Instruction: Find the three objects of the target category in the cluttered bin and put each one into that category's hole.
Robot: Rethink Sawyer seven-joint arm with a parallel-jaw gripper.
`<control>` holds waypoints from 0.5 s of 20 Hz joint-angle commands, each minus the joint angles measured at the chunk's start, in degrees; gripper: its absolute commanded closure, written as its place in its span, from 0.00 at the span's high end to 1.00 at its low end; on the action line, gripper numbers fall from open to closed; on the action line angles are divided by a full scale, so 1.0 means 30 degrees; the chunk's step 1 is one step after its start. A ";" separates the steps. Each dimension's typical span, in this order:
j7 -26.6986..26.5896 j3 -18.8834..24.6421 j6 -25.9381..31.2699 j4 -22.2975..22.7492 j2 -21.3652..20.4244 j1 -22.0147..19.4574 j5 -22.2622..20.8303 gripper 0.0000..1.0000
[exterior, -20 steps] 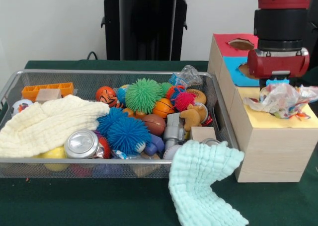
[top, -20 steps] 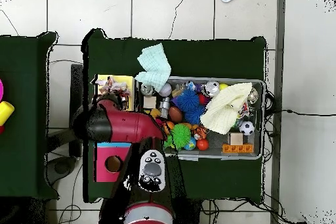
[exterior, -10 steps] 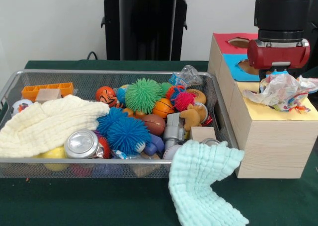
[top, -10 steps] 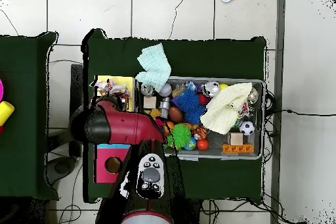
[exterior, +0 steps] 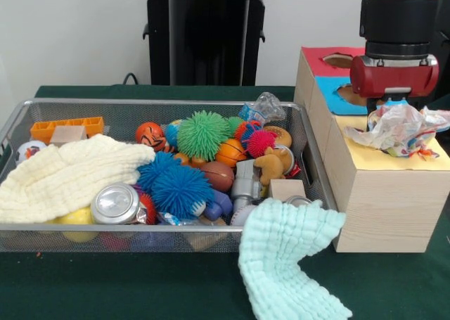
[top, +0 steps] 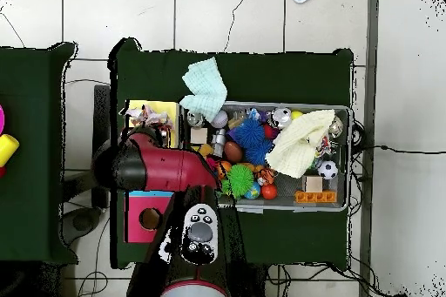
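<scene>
The red and black arm [exterior: 394,46] stands over the wooden box [exterior: 380,193] at the right of the wire bin [exterior: 309,162]. Its claw [exterior: 391,107] is almost hidden: the front view shows only a black finger and a small blue tip under the red wrist, just above a crumpled plastic wrapper [exterior: 401,136], so I cannot tell if the claw is apart or together. The wrapper lies on the yellow section of the box top, and it seems to cover that section's hole. Behind it, the blue and the red sections each show an open hole.

The overhead view hides the claw fully under the arm [top: 161,165]. But it shows the box top [top: 150,215] with the wrapper [top: 150,118] at the end nearest the mint cloth [top: 205,89], which the front view cannot place so clearly. It also shows that the mint cloth hangs from the bin's corner onto the green worktop [top: 287,71].

The front view gives the bin's contents better: a cream cloth [exterior: 67,176] over the left part, a silver can [exterior: 116,202] beside it, a blue spiky ball [exterior: 176,186], a green spiky ball [exterior: 202,133], a pink spiky ball [exterior: 261,143], a small basketball [exterior: 230,152], a brown toy bear [exterior: 271,167], a wooden block [exterior: 287,189] and an orange brick [exterior: 67,126] at the far left corner.
</scene>
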 commanded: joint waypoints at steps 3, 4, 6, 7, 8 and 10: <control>0.2843 0.0569 0.4550 0.2385 -0.3178 -0.0666 0.0207 1.00; 0.2830 0.0468 0.4731 0.2280 -0.3215 -0.0583 0.0167 1.00; 0.2819 0.0436 0.4613 0.2133 -0.3020 -0.0560 0.0116 1.00; 0.2846 0.0562 0.4043 0.2224 -0.2783 -0.0657 0.0093 1.00; 0.2865 0.0692 0.3542 0.2131 -0.2453 -0.0766 0.0080 1.00; 0.2889 0.0744 0.2658 0.2046 -0.1900 -0.0859 -0.0063 1.00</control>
